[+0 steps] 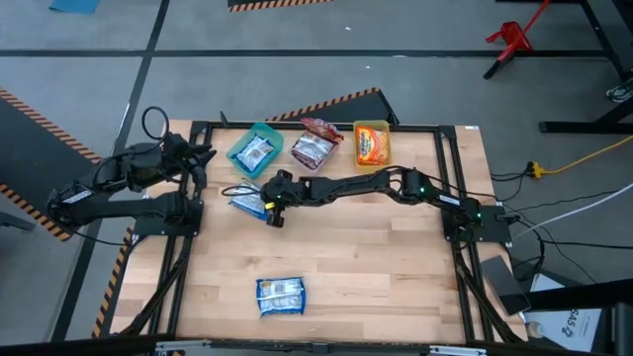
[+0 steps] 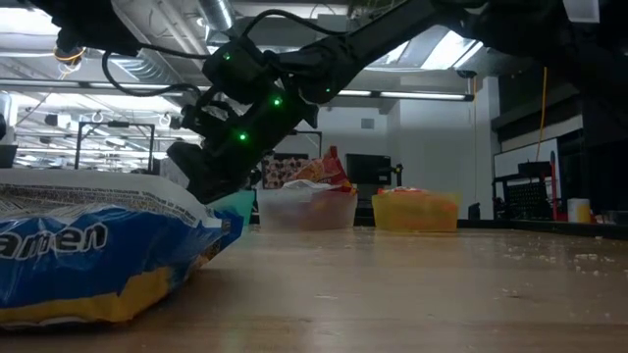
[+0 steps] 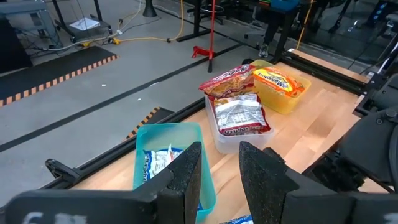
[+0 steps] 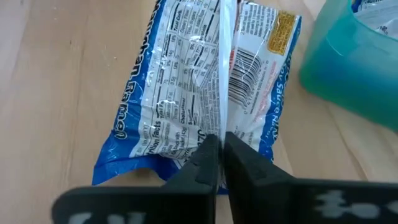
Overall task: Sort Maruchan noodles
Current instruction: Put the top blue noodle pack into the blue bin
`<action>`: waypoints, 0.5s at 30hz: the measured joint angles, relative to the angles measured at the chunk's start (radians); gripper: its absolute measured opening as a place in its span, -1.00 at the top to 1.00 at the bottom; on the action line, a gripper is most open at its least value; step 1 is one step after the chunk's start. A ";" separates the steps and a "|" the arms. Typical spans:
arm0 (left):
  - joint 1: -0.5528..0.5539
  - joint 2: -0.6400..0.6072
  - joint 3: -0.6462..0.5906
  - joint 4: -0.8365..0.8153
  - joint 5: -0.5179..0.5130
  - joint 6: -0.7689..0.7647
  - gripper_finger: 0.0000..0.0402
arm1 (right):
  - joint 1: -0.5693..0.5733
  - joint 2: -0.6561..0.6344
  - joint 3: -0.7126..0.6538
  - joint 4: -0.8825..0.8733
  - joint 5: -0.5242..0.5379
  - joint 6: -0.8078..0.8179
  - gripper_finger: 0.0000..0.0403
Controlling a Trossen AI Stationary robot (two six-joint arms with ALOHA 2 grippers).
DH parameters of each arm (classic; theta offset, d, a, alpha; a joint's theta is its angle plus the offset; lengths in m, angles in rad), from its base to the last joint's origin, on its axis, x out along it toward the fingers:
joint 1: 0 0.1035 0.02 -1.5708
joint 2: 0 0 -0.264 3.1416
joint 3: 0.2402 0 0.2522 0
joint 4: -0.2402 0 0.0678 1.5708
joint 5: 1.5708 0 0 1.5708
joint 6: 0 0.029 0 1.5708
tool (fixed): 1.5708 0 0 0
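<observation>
The right gripper (image 4: pixel 219 158) pinches the back seam of a blue noodle packet (image 4: pixel 199 93), which stretches toward twelve o'clock from the fingertips. It seems to lie flat on the table (image 1: pixel 376 267). The left gripper (image 3: pixel 217 168) waits, fingers parted, to the left of the green bin (image 3: pixel 171 140).

the table (image 1: pixel 346 257) is pale wood, smooth and matt, with fine grain. the blue noodle packet (image 4: pixel 205 87) is thin glossy plastic film, crinkled, with a raised seam. the right claw (image 4: pixel 221 152) has matt black fingers. the green bin (image 4: pixel 348 68) is translucent plastic, and the clear bin (image 3: pixel 227 142) and yellow bin (image 3: pixel 286 99) look alike.
</observation>
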 joint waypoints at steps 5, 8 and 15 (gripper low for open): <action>0.000 0.000 0.000 -0.001 0.000 0.000 0.50 | 0.000 -0.022 -0.004 -0.023 -0.061 0.004 0.99; 0.000 0.000 0.000 -0.001 -0.001 0.000 0.50 | 0.002 -0.049 -0.010 -0.078 -0.090 0.002 1.00; 0.000 0.000 0.000 -0.006 -0.001 0.007 0.50 | 0.002 -0.144 -0.006 -0.208 -0.091 -0.038 1.00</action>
